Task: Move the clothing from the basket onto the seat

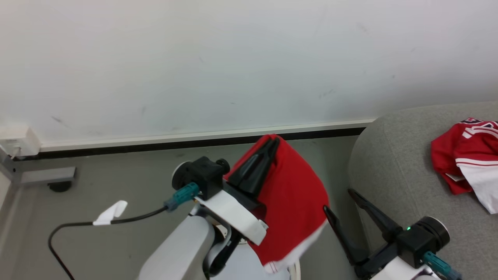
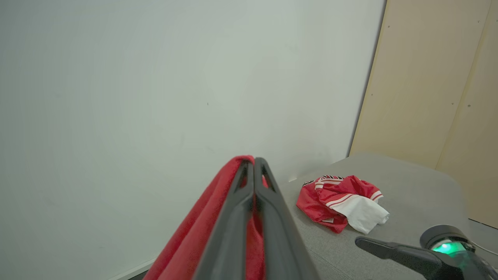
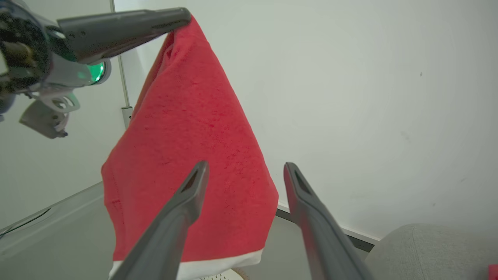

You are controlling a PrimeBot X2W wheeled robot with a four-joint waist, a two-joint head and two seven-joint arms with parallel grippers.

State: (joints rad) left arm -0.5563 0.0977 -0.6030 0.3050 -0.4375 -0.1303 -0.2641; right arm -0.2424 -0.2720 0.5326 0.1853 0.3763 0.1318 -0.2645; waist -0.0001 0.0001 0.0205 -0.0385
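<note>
The red garment (image 1: 291,194) hangs clear of the floor, its white-trimmed hem just above the head view's lower edge; the pale shape beneath it is too little seen to name; the seat (image 1: 389,163) runs out of frame at right, carrying a second garment (image 1: 463,155), red with white panels, crumpled and partly cropped. The left end effector (image 1: 271,142), raised on its pale forearm with fingers aimed toward the wall, is clamped tight on the fabric's top fold; the right end effector (image 1: 337,200) sits low beside the seat's rounded edge, fingers spread wide, holding nothing, angled toward the hanging cloth.
</note>
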